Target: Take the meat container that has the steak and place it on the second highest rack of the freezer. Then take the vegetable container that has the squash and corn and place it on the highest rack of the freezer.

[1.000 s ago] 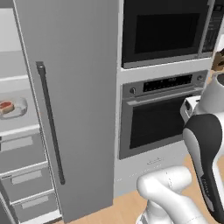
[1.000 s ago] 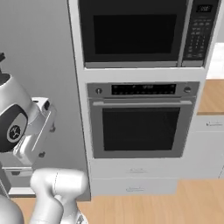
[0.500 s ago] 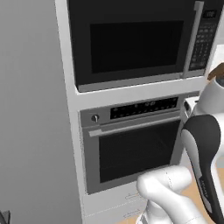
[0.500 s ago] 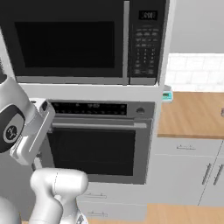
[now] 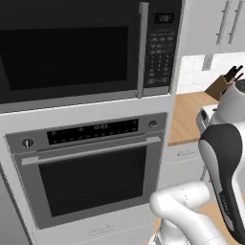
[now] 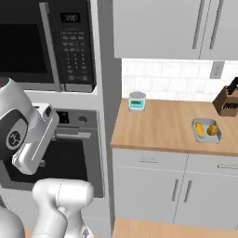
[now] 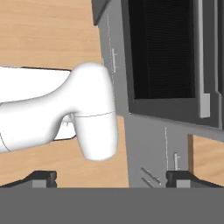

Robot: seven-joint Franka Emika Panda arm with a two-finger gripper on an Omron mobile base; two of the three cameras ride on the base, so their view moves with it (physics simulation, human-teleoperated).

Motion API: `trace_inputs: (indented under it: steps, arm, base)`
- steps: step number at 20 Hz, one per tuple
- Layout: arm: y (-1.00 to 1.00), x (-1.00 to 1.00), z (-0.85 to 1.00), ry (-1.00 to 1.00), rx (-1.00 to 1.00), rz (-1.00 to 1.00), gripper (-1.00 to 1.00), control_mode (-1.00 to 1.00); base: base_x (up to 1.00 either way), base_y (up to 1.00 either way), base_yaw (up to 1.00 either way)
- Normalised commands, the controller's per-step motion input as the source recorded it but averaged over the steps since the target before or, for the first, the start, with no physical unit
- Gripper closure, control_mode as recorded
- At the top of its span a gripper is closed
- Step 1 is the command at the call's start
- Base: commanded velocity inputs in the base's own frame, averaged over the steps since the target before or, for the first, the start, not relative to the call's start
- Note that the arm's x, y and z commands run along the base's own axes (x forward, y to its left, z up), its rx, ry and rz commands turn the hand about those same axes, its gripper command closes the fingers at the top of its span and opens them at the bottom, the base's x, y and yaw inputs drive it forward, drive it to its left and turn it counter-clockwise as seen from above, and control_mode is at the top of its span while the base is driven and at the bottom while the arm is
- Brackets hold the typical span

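The gripper (image 7: 111,177) hangs wide open and empty, its two dark fingertips (image 7: 41,177) far apart at the lower edge of the hand view, pointing down at the wood floor (image 7: 48,35). Just beyond the tips is the grey base panel under the wall oven (image 5: 91,182), whose dark glass door fills the side past the gripper. Above the oven sits the microwave (image 5: 81,48). Well off to the gripper's right, on the wooden counter (image 6: 162,125), a grey tray (image 6: 207,130) holds the corn (image 6: 199,128) and the squash (image 6: 213,129) side by side. Farther along the counter are a small kitchen scale (image 6: 137,101) and a knife block (image 6: 226,101) against the tiled wall.
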Motion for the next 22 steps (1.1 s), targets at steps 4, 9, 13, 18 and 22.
trace_inputs:
  steps: [4, 9, 13, 18, 22]
  arm:
    - [0.00, 0.00, 0.00, 0.00, 0.00, 0.00, -1.00, 1.00]
    - [0.00, 0.00, 0.00, 0.00, 0.00, 0.00, -1.00, 1.00]
    - [0.00, 0.00, 0.00, 0.00, 0.00, 0.00, -1.00, 1.00]
    - [0.00, 0.00, 0.00, 0.00, 0.00, 0.00, -1.00, 1.00]
    - [0.00, 0.00, 0.00, 0.00, 0.00, 0.00, -1.00, 1.00]
  base:
    - [0.05, -1.00, 0.00]
    - [0.40, -1.00, 0.01]
    - [0.56, -0.82, 0.03]
    - [0.59, -0.57, 0.02]
    - [0.54, -0.13, 0.02]
